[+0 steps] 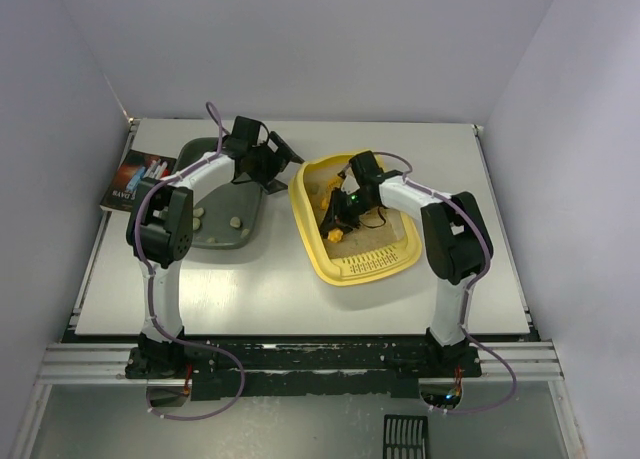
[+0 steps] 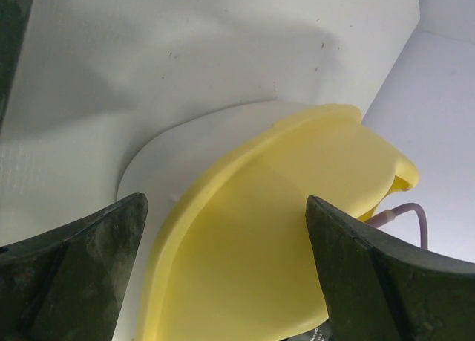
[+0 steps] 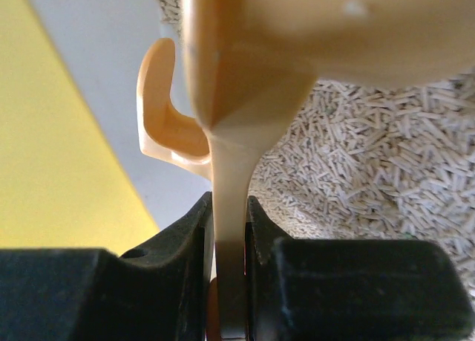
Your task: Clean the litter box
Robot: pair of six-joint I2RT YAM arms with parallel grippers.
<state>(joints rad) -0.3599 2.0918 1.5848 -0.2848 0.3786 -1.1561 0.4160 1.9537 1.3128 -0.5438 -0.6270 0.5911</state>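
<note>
The litter box point(image 1: 372, 269) is set on the table point(image 1: 250, 299), right of the dark grey-green tray point(image 1: 215, 234). The orange scoop point(image 3: 230, 96) is pinched by its thin handle in the right claw point(image 3: 228, 226), low over the litter point(image 3: 371, 155). The left claw point(image 2: 226, 207) is spread wide and empty at the box's rim. If carried tilted, the scoop could pivot and litter be spilled onto the table.

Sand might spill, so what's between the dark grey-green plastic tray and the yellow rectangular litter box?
Top view: a bare strip of white table, with the open left gripper over its far end.
</note>
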